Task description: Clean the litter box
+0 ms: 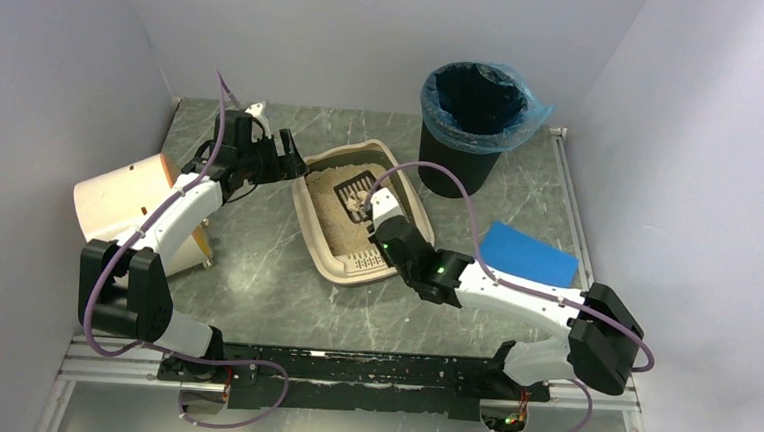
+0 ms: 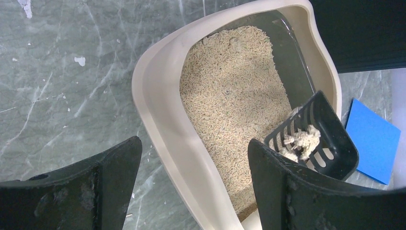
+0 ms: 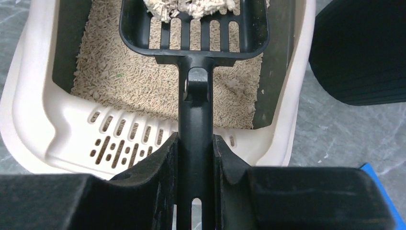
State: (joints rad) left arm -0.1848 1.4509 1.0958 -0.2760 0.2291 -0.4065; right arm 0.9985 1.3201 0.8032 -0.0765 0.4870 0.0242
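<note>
Litter box (image 1: 306, 216) lengthwise near-to-far, grate lip (image 1: 365, 265) toward the arms, right pincer (image 3: 195, 140) clamping scoop (image 3: 196, 96) handle — left pincer (image 2: 195, 143) agape

no legible text, no brand names or numbers, litter box (image 3: 57, 139) unmarked, no labels or signs

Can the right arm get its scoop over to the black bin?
Probably yes. The bin stands close beside the litter box, its top open, and nothing lies between it and the scoop.
</note>
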